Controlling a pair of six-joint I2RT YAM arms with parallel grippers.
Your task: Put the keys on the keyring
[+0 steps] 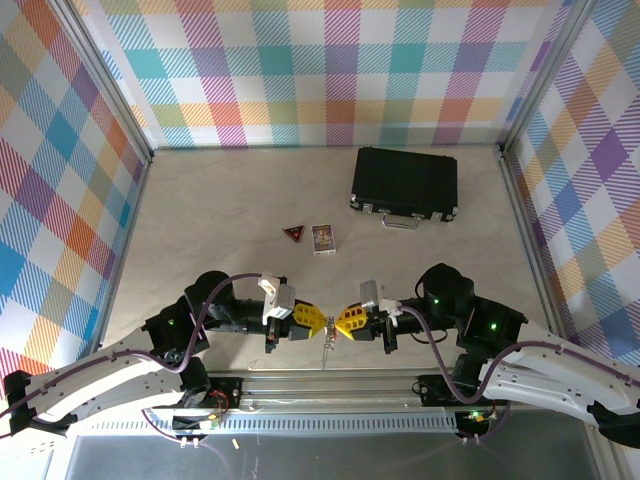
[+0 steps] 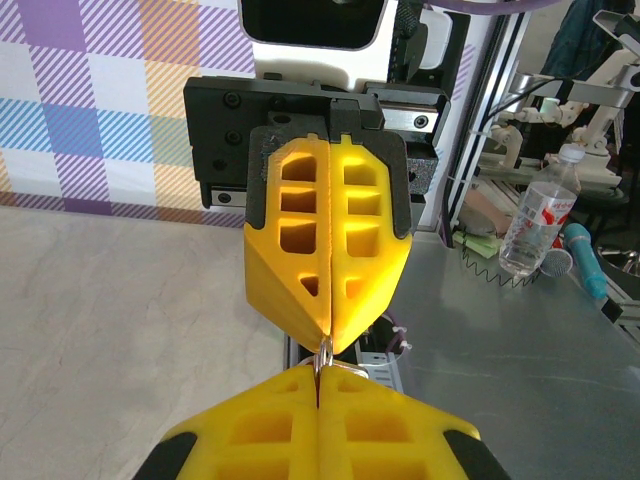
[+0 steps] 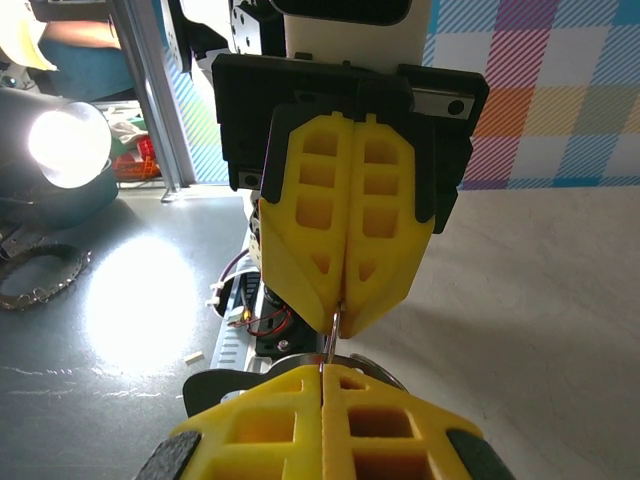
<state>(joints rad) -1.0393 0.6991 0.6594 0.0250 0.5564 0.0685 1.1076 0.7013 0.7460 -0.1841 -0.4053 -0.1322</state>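
My left gripper (image 1: pixel 322 322) and right gripper (image 1: pixel 338 324) meet tip to tip just above the table's near edge, both shut. A thin silver loop, the keyring (image 2: pixel 326 351), bridges the two sets of yellow fingertips and is pinched from both sides. It shows as a narrow upright ring (image 3: pixel 333 333) in the right wrist view, with a wider silver curve behind my right gripper (image 3: pixel 322 370). A small silver bit (image 1: pixel 328 348) hangs down below the tips. In the left wrist view my left gripper (image 2: pixel 320 372) fills the bottom edge. The keys are hidden.
A black case (image 1: pixel 405 182) with a metal handle lies at the back right. A dark triangular badge (image 1: pixel 292 233) and a small printed card box (image 1: pixel 323 238) sit mid-table. The arms' mounting rail (image 1: pixel 330 385) runs just below the grippers. Checked walls enclose three sides.
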